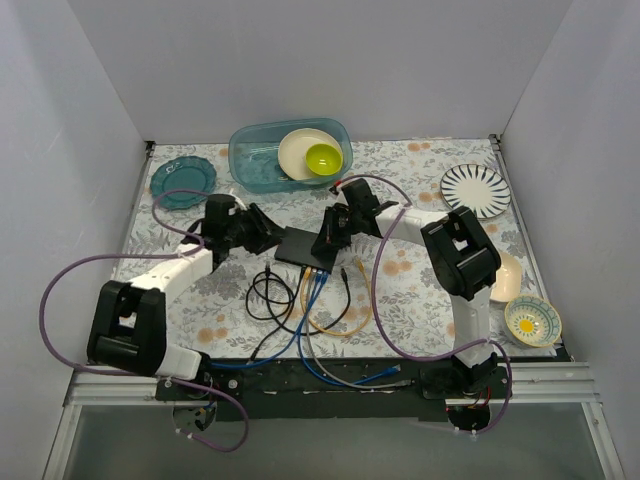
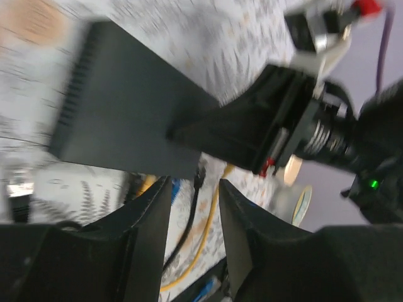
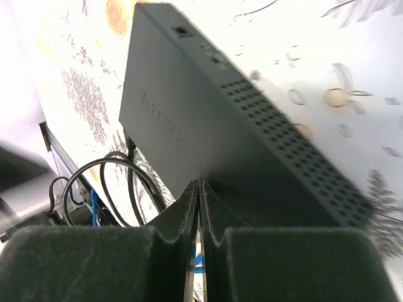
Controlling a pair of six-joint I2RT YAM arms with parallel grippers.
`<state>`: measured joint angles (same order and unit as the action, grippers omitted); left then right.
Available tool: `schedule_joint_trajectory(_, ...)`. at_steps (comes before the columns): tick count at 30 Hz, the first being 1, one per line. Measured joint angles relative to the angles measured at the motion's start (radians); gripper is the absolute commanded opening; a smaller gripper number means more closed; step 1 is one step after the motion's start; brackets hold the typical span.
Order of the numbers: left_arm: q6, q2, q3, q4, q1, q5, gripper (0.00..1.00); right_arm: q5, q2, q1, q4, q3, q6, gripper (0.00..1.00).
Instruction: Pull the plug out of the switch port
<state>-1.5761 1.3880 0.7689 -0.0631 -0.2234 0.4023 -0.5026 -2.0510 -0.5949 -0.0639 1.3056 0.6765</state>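
Observation:
The switch (image 1: 303, 245) is a flat black box in the middle of the flowered cloth. It also shows in the left wrist view (image 2: 126, 113) and in the right wrist view (image 3: 189, 107). Blue cables (image 1: 312, 290), a yellow cable (image 1: 335, 325) and a black cable (image 1: 345, 285) run from its near edge. My left gripper (image 1: 270, 234) is open at the switch's left end, its jaws (image 2: 194, 187) apart above it. My right gripper (image 1: 326, 243) is shut, with its tips (image 3: 199, 184) resting on the switch's top.
A teal tub (image 1: 255, 160) with a cream plate and a green bowl stands at the back. A teal plate (image 1: 183, 183) lies back left, a striped plate (image 1: 475, 190) back right. Two bowls (image 1: 532, 320) sit near the right edge. A black cable coil (image 1: 268, 295) lies in front.

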Motion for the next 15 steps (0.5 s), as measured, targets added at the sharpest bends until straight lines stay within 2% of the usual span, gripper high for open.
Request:
schedule_joint_trajectory(5, -0.024, 0.107, -0.008, 0.098, -0.171, 0.076, 0.27, 0.019, 0.009, 0.026, -0.006, -0.007, 0.001, 0.11)
schedule_joint_trajectory(10, -0.045, 0.138, -0.068, 0.134, -0.178, 0.071, 0.25, 0.026, 0.010, 0.032, 0.010, -0.015, 0.002, 0.11)
schedule_joint_trajectory(15, -0.039, 0.151, -0.090, 0.124, -0.171, 0.033, 0.29, 0.026, 0.018, 0.032, 0.039, -0.038, 0.007, 0.11)
